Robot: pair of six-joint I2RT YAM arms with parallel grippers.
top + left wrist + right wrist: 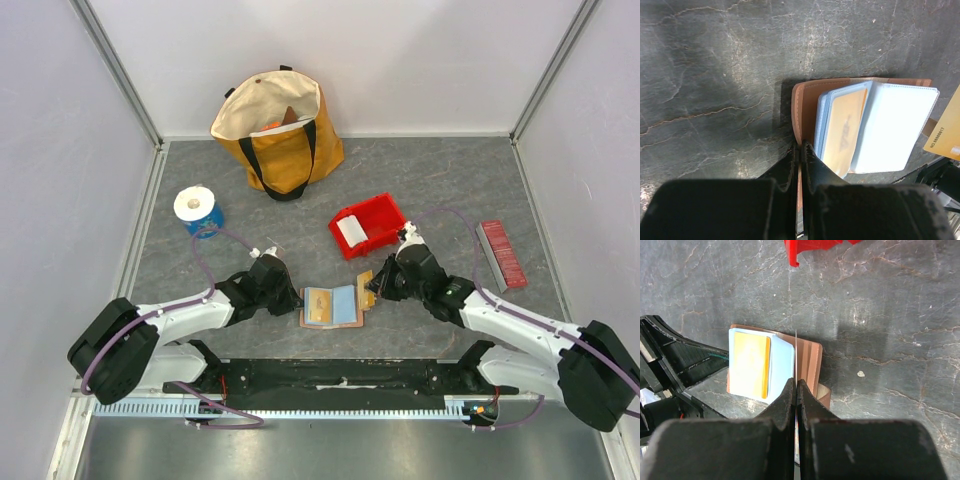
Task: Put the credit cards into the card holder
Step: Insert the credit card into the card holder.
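Leather is what the left gripper (800, 151) has hold of. Its two fingers are squeezed tight on the thin tan edge of the card holder (807, 97), with only that edge between them.

The right gripper (796, 388) is squeezed tight too. It holds a yellowish card (946, 127). In the right wrist view this card shows only as a thin line, because it stands on its edge between the fingers. The card's long side points away from the gripper and out over the tan slots on the right half of the holder. I cannot tell if its tip is inside a slot or just above one.

The card holder lies flat and open on the gray table (440, 185), near the middle of the near side, right between the two grippers. Seen from above, its long side runs left to right, and its fold runs from near to far. Clear sleeves (895, 127) lie open on top of it. One sleeve has an orange-yellow card (842, 125) inside.

The red bin (385, 212) sits a little farther back, near the right gripper but not touching the holder.
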